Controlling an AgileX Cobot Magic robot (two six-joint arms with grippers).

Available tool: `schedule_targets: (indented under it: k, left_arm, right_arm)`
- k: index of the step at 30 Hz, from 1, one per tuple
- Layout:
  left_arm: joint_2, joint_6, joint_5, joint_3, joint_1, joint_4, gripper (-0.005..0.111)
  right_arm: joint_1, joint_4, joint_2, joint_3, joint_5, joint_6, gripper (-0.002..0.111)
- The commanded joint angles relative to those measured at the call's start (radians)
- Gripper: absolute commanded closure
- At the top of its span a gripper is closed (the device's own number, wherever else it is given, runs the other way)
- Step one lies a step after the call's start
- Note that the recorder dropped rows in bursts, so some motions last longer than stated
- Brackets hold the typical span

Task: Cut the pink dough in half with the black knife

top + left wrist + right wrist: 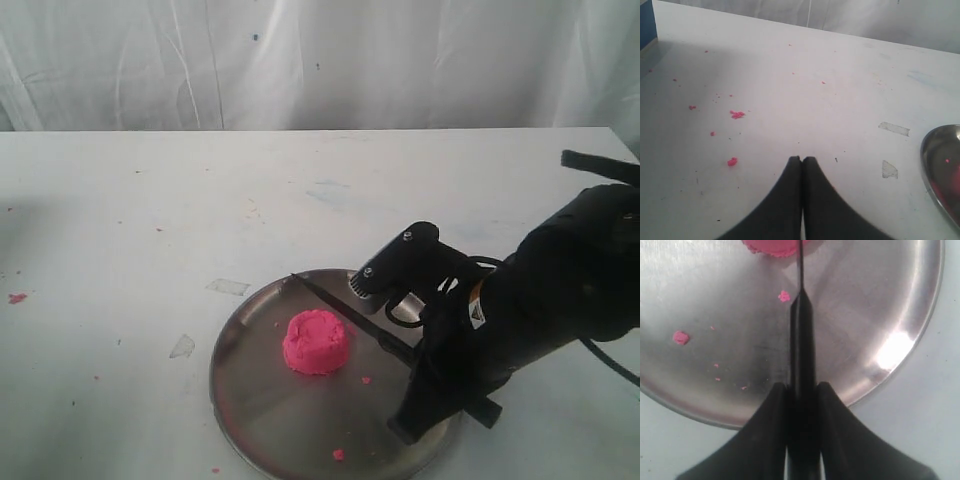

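The pink dough (pixel 317 342) sits as one whole round lump near the middle of the steel plate (pixel 262 418), and the plate lies on the white table (pixel 200 200). The right gripper (pixel 801 390) holds the black knife (pixel 352 318) by its handle, with both fingers (pixel 771 405) pressed against the handle from the two sides. In the exterior view the blade passes just behind the dough, and its pointed tip lies near the far rim of the plate. It is not possible to tell if the blade touches the dough. In the right wrist view the thin blade runs straight from the gripper toward the lump (pixel 775 246), past a small pink crumb (pixel 784 296). More crumbs (pixel 680 337) lie on the plate.

The left gripper (pixel 802 159) is above the bare table, well to the left of the plate, with its two fingertips (pixel 792 165) closed together and nothing between them. Some pink crumbs (pixel 737 114) are scattered on the table near it
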State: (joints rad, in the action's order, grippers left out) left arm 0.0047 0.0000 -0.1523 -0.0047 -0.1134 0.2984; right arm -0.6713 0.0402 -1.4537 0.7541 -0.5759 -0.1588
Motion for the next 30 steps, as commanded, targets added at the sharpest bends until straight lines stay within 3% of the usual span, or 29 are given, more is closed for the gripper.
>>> schedule_targets:
  k: [1,30]
  left_arm:
    - [-0.005,0.0,0.001,0.005,-0.003,0.007,0.107]
    - [-0.005,0.0,0.001,0.005,-0.003,0.007,0.107]
  right_arm:
    - [-0.032,0.0,-0.029,0.003,0.026,0.005,0.101]
    - [-0.037,0.0,-0.183,0.052,0.053,0.005,0.101]
